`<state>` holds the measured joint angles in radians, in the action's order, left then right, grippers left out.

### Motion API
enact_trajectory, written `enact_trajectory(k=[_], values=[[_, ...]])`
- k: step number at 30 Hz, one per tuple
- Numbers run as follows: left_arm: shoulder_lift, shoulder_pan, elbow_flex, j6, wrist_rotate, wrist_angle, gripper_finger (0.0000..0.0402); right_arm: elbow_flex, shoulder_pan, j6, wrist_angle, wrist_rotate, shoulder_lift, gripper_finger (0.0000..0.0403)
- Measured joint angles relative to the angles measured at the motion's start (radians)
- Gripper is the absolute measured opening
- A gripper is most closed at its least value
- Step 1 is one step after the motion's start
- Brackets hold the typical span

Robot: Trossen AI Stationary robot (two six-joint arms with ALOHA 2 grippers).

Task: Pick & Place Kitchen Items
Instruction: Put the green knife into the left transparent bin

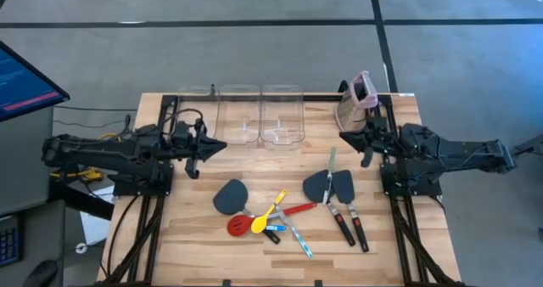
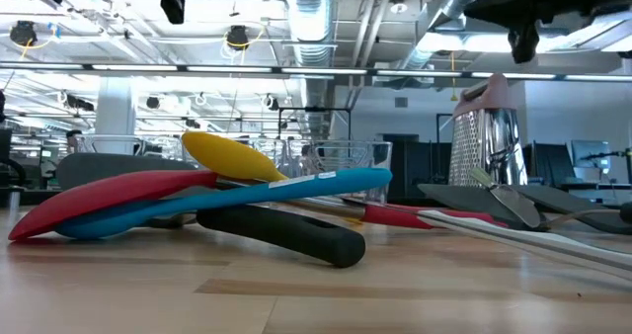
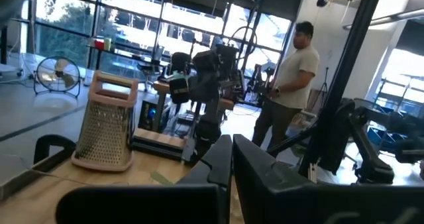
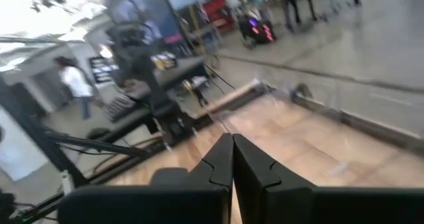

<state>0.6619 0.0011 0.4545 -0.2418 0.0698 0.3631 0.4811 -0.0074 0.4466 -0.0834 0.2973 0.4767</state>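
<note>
The kitchen items lie flat on the wooden table's near middle. A dark spatula (image 1: 229, 196) is at the left of the group. Beside it a red slotted spoon (image 1: 237, 226), a yellow spoon (image 1: 272, 208) and a blue spoon (image 1: 276, 228) are crossed in a pile. Two more dark spatulas (image 1: 331, 185) with black-red handles (image 1: 350, 228) lie to the right, along with thin silvery-green tools (image 1: 331, 162). My left gripper (image 1: 221, 146) hovers shut over the table's left side. My right gripper (image 1: 343, 136) hovers shut over the right side. Both hold nothing.
Three clear plastic bins (image 1: 259, 114) stand in a row at the table's far edge. A beige grater with a pink top (image 1: 358, 100) stands upright at the far right corner. A person (image 3: 291, 85) stands in the room beyond the table. Bare wood lies between the arms.
</note>
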Motion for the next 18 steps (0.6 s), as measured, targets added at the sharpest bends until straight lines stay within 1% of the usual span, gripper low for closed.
enact_trajectory(k=[3, 6, 8, 14, 18], values=[[-0.011, 0.0, 0.0, -0.001, 0.001, -0.008, 0.0003, 0.084, 0.0, 0.049, -0.118, 0.022, 0.051, 0.0], [-0.017, 0.0, 0.0, -0.001, 0.0, -0.008, 0.0003, 0.144, 0.0, 0.05, -0.184, 0.022, 0.098, 0.0], [-0.016, 0.0, 0.0, -0.001, 0.0, -0.01, 0.0003, 0.171, 0.0, 0.049, -0.19, 0.02, 0.129, 0.0], [-0.013, 0.0, 0.0, -0.001, -0.002, -0.004, 0.0003, 0.186, 0.0, 0.046, -0.194, 0.01, 0.172, 0.0], [-0.013, 0.0, 0.0, -0.001, -0.002, -0.001, 0.0003, 0.186, 0.0, 0.153, -0.194, 0.011, 0.194, 0.0]])
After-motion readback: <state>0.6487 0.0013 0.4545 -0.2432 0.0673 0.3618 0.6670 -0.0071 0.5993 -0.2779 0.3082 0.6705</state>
